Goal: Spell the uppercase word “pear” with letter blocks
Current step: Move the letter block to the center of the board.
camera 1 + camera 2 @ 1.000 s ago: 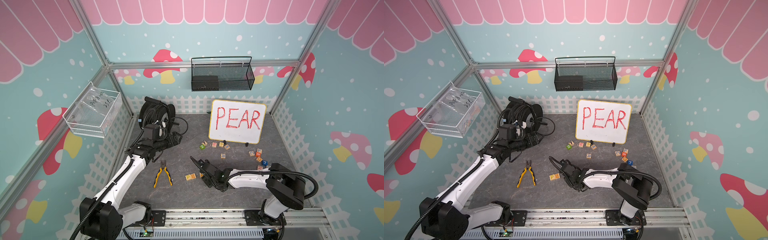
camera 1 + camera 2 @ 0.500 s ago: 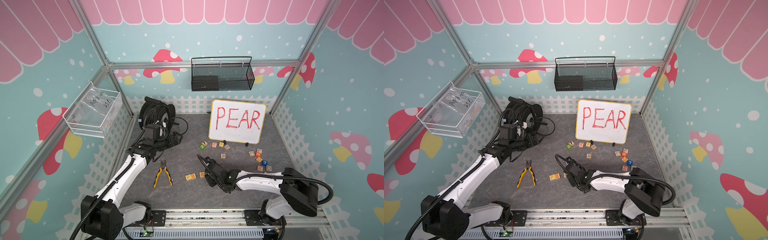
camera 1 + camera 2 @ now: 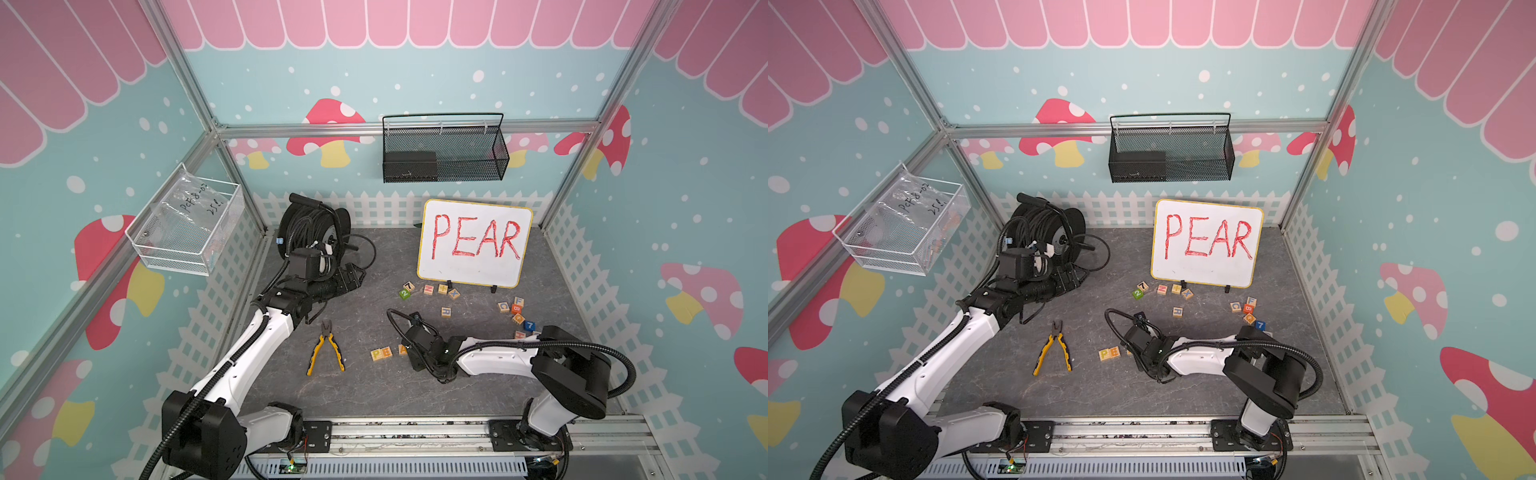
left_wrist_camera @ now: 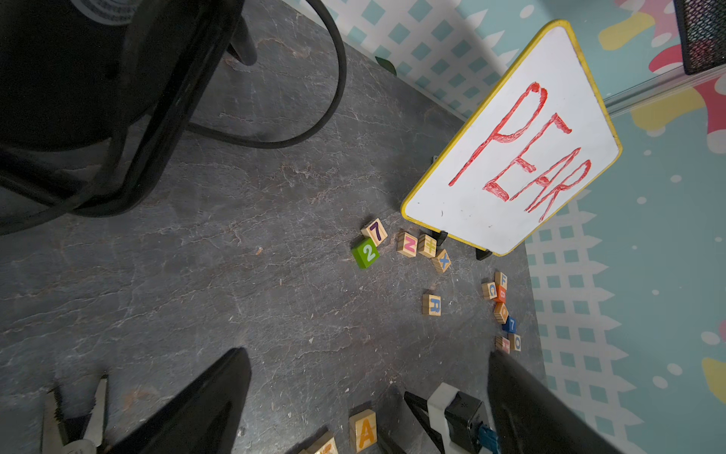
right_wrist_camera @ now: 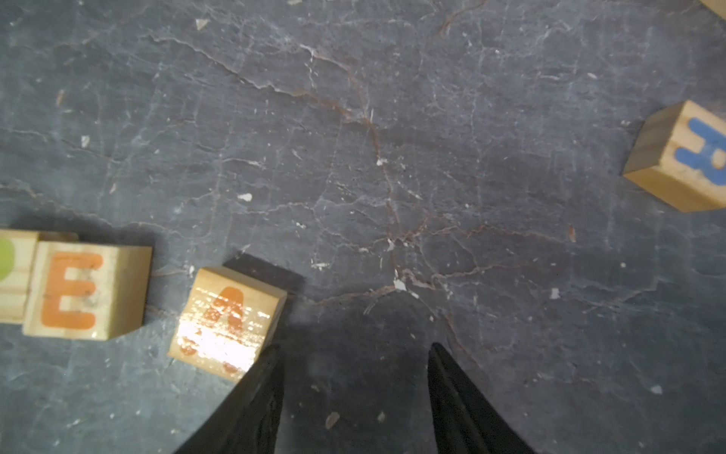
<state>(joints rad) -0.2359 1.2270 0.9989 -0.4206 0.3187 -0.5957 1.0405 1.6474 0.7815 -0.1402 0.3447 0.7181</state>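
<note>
Item: letter blocks, light-wood cubes with coloured capitals
Location: P block and E block are sitting touching in a row near the front of the table; A block is lying just beside E, a narrow gap showing, turned slightly out of line; R block is lying apart, between the row and the whiteboard
Handling (judged): likely behaving as light and rigid; smooth faces possibly sliding on the table if nudged; the best hold is across two opposite side faces, the letter staying up
Orientation: cubes, so no long axis is showing; R's blue letter is facing up, lying on its side in both top views; the row is running parallel to the front rail
Right gripper: jaws are standing apart, pinching nothing; one fingertip is sitting at A's corner; contact cannot be told
Left gripper: jaws are spreading wide, empty; hovering by the cable reel, well apart from the blocks
Other stock: spare cubes are lying below the whiteboard; pliers are lying near the row
</note>
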